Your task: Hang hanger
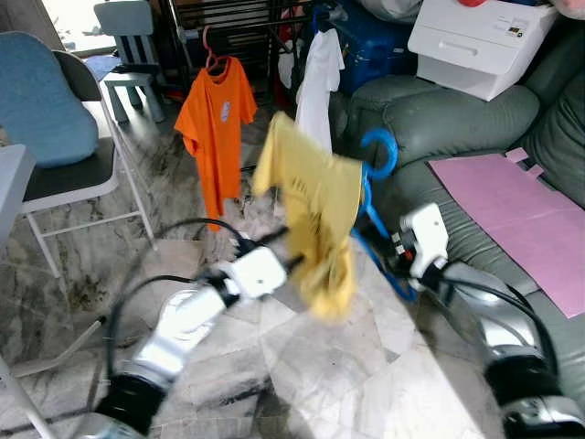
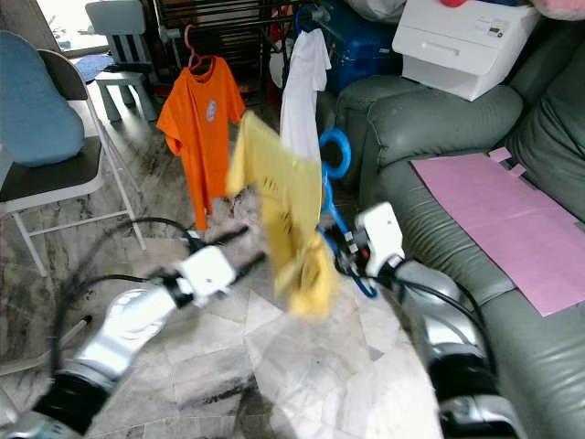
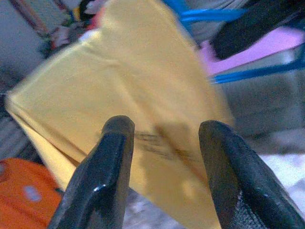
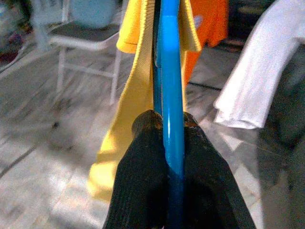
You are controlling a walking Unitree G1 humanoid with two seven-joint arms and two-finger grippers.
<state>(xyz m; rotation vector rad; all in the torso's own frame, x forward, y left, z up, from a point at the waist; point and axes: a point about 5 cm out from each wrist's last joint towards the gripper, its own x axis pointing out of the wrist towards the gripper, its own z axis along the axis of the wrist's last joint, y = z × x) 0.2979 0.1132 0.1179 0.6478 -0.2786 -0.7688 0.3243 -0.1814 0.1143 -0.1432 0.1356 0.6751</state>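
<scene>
- Blue hanger: thin, glossy plastic with a round hook at its top, standing near the centre of the left eye view, just in front of the sofa's arm. A soft yellow shirt is draped over it, creased and sagging into a loose bunch at its lower end.
- Right gripper: its two black, ribbed fingers are pressed together on the hanger's blue bar, one on each side, with the yellow cloth hanging just beyond them.
- Left gripper: fingers spread apart, smooth and rounded at the tips, pointing at the flat of the yellow shirt; whether they touch the cloth cannot be told.
- Right arm: silver, rising from the lower right of the left eye view, bent at the elbow, its white wrist block just beside the hanger's lower part.
- Left arm: silver with looping black cables, reaching up from the lower left toward the shirt's lower half.
- Behind, upper left of centre: an orange shirt on a pink hanger and a white shirt hang from a dark rack.
- Right side: a grey-green leather sofa with a flat pink sheet on its seat; the floor is veined marble tile.
</scene>
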